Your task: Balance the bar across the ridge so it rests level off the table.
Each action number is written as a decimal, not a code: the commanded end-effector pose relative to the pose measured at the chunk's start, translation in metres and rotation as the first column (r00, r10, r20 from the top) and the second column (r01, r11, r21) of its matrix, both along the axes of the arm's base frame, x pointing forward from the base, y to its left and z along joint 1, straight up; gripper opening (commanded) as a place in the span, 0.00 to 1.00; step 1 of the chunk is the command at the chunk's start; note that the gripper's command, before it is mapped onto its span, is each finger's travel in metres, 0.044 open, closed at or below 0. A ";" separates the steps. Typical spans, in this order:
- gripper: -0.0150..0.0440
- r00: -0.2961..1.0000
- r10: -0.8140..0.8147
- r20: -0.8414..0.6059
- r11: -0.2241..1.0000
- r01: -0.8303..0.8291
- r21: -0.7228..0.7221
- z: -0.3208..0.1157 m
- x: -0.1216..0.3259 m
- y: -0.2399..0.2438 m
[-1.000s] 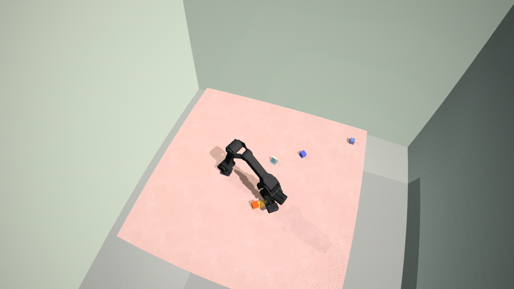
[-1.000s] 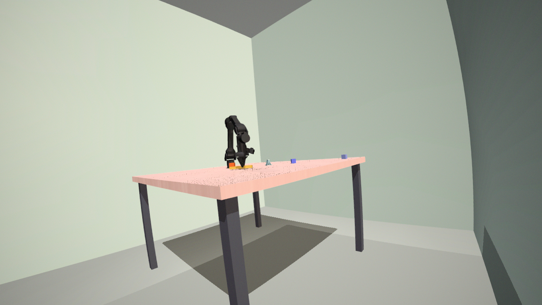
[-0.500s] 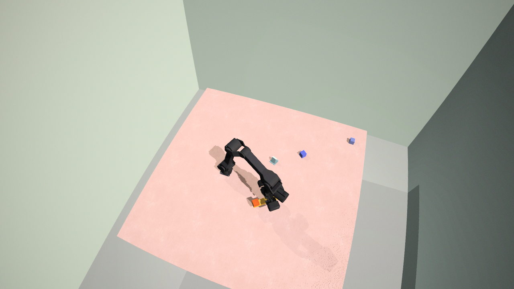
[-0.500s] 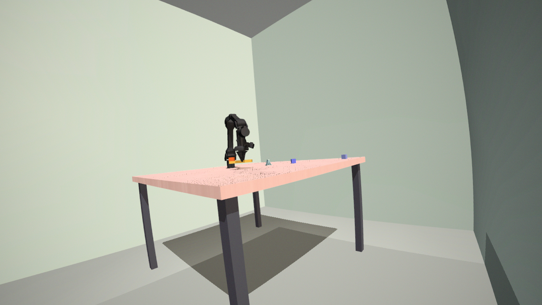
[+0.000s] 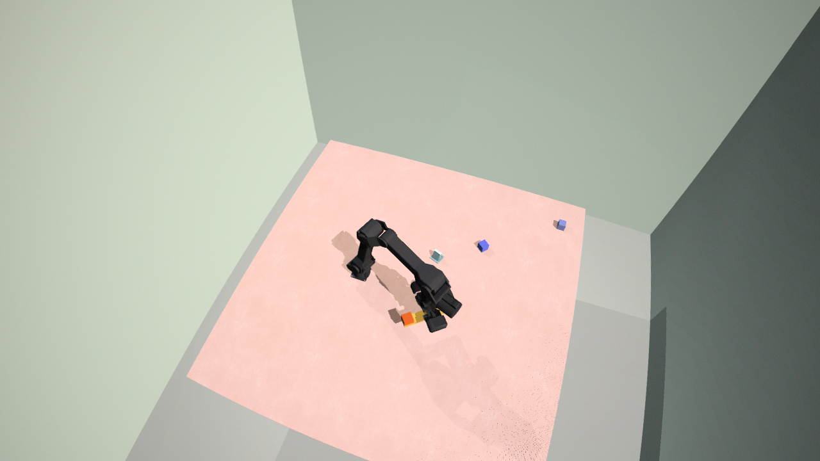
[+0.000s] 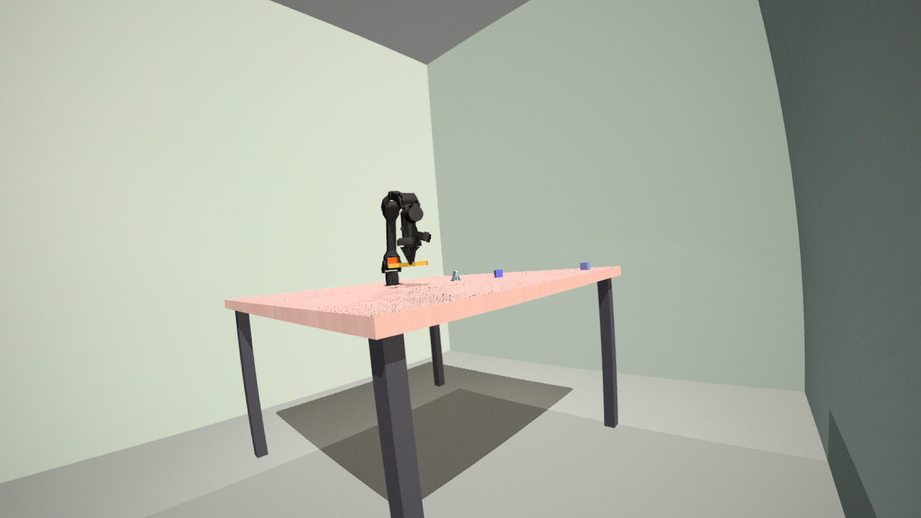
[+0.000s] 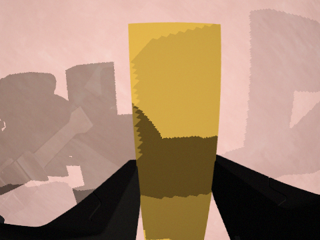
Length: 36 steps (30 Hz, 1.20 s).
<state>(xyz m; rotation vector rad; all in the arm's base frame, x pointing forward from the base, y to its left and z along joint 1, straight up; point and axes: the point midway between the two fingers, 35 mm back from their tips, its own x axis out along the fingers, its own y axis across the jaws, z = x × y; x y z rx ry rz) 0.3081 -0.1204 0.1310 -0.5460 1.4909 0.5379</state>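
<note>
The yellow bar is off the table, with its shadow apart from it. An orange-red block sits on one end of it. My gripper is shut on the bar, one finger on each long side, away from the block end. In the exterior view the bar looks close to level, slightly lower at the block end. The small pale teal ridge stands on the table, apart from the bar. The fingertips are hidden behind the arm in the top view.
A blue cube stands on the table beyond the ridge. A paler blue-violet cube stands near the table's far corner. The arm's base is left of the ridge in the top view.
</note>
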 end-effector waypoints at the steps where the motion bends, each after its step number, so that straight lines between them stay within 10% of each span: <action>1: 0.25 1.000 -0.003 0.014 1.000 0.003 -0.009 0.011 0.000 0.000; 36: 0.25 0.979 0.204 0.016 0.979 -0.204 -0.004 0.011 0.026 0.127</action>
